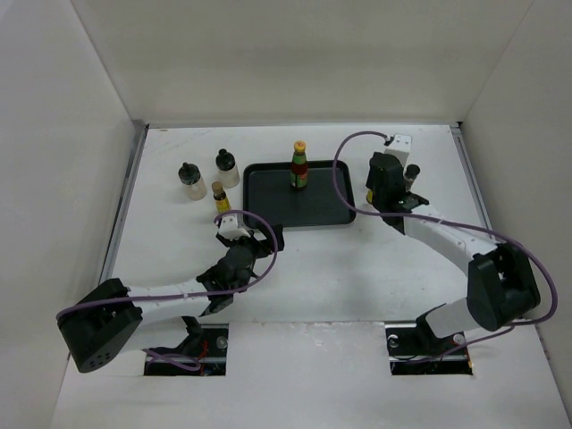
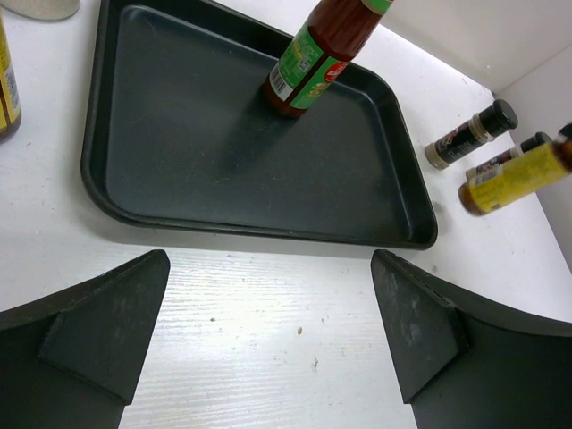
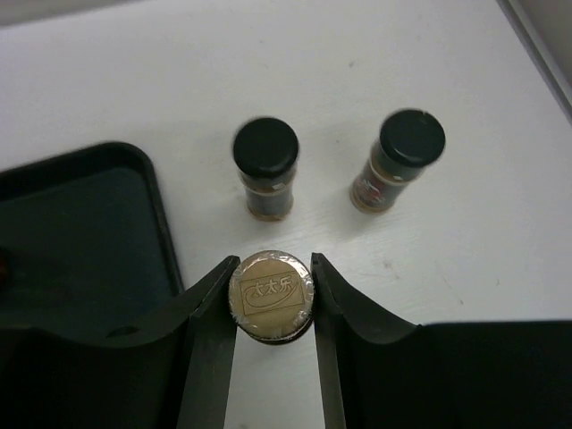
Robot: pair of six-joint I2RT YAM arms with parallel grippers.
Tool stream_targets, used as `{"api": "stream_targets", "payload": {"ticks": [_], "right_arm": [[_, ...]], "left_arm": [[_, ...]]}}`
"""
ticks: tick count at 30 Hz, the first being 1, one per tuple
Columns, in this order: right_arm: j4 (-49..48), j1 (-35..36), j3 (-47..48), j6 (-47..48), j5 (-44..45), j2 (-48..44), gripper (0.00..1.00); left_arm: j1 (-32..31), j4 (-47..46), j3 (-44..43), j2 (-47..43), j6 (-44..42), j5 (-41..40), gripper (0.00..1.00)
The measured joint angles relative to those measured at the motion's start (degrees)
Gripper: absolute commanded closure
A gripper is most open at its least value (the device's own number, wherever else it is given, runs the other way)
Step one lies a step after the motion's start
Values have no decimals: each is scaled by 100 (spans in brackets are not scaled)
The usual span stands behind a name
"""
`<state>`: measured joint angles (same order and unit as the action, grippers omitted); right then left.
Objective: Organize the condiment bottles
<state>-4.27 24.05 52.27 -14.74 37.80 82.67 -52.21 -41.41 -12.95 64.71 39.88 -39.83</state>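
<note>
My right gripper point(image 3: 273, 263) is shut on the gold cap of a slim dark yellow-labelled bottle point(image 3: 271, 295), just right of the black tray point(image 1: 268, 201). I cannot tell whether this bottle touches the table; it also shows in the left wrist view point(image 2: 518, 174). Two small dark black-capped bottles point(image 3: 265, 174) point(image 3: 398, 161) stand just beyond it. The red bottle with a green neck point(image 1: 299, 165) stands upright in the tray's far part. Two squat whitish bottles point(image 1: 191, 181) point(image 1: 227, 168) and another slim yellow-labelled bottle point(image 1: 220, 197) stand left of the tray. My left gripper point(image 2: 268, 268) is open and empty near the tray's front left corner.
White walls close in the table on the left, back and right. The right arm's purple cable point(image 1: 340, 179) loops over the tray's right edge. Bare white table point(image 1: 357, 268) lies between the tray and the arm bases.
</note>
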Motion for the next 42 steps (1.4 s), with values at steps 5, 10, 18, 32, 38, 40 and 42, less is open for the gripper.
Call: {"api": "stream_targets", "payload": {"ticks": [5, 10, 18, 32, 38, 40, 42], "right_arm": [[-247, 315, 645, 59, -101, 149, 67], [-704, 535, 1447, 59, -291, 1019, 67], [-796, 758, 2428, 98, -494, 2494, 66], [-1040, 1193, 2594, -9, -450, 2979, 34], [-966, 1198, 2144, -76, -424, 2481, 27], [-920, 1174, 1886, -105, -420, 2109, 25], [-922, 1121, 1556, -162, -420, 1646, 25]], "left_arm": [[0, -2, 0, 7, 0, 2, 0], [0, 0, 0, 7, 2, 2, 0], [0, 0, -2, 39, 2, 2, 0], [2, -2, -4, 79, 2, 7, 0], [4, -2, -9, 103, 4, 46, 0], [4, -2, -9, 111, 4, 57, 0], [4, -2, -11, 111, 4, 66, 0]]}}
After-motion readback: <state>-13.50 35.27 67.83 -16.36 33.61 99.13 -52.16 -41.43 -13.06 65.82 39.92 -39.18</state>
